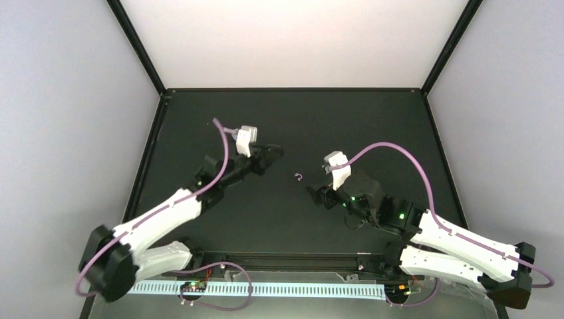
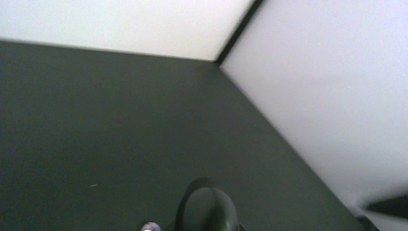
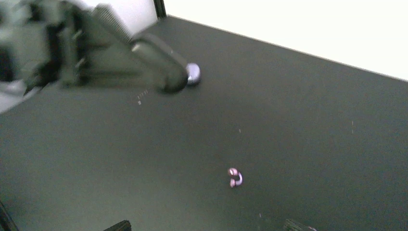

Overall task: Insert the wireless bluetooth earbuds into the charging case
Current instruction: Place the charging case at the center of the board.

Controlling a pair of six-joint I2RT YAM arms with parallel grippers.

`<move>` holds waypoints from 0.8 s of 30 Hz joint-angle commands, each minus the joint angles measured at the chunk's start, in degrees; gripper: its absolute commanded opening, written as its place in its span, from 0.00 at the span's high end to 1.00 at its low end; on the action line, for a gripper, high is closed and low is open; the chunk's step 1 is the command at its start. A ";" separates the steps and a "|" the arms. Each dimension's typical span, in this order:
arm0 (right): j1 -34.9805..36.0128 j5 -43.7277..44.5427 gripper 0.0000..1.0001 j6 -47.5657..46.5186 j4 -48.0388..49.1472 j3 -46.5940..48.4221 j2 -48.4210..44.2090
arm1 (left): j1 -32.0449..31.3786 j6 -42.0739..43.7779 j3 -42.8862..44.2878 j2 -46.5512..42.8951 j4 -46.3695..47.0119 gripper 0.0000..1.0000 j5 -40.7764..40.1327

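- Left gripper (image 1: 273,154) is sitting fully shut, reaching out over the left middle of the worktop (image 1: 279,219).
- Charging case (image 3: 193,73) is showing as a lavender rounded lump right at that gripper's tip, partly hidden behind the dark finger (image 3: 163,77).
- Left wrist view is catching only a lavender sliver at the bottom edge, beside the finger. Cannot tell if the case is actually being pinched or just touching the tip.
- Case is not showing from the top camera; the gripper is covering it.
- Right gripper (image 1: 314,193) is standing wide open, both fingertips just peeking in at the bottom edge of its wrist view, nothing between them.
- One earbud (image 3: 235,177) is lying loose on the bare worktop, reading as a tiny pinkish curl and too small for detail.
- It is sitting between the two grippers, near the right one, touching neither, and well apart from the case.
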 commanded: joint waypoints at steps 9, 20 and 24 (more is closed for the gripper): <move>-0.49 3.26 0.17 5.78 -0.20 -8.41 -8.18 | 13.35 -2.24 32.89 42.85 -15.98 0.98 8.18; -0.47 7.28 0.17 6.80 0.21 -7.99 -9.21 | 14.84 -2.63 49.58 61.30 -24.36 0.98 9.62; -0.51 8.05 0.17 7.06 -0.19 -7.34 -8.60 | 14.83 -3.01 54.37 65.49 -28.12 0.93 10.67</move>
